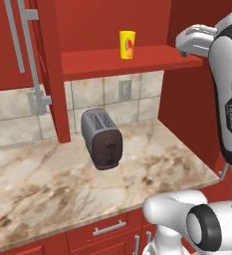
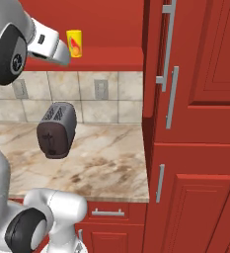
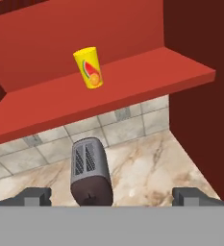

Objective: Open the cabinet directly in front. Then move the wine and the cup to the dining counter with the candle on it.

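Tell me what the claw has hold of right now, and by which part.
Nothing. The claw is open and empty, short of the yellow cup standing on the red shelf.

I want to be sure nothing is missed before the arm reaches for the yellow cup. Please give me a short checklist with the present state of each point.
1. Cabinet door open, shelf reachable: ok.
2. Cup upright on the shelf: ok.
3. Pincer open and empty: ok, its tips stand wide apart with nothing between them.
4. Space beside the cup for the fingers: ok, nothing touches it.
5. Toaster out of the way: ok, it stands on the worktop below the shelf.
6. Wine bottle located: cannot tell.
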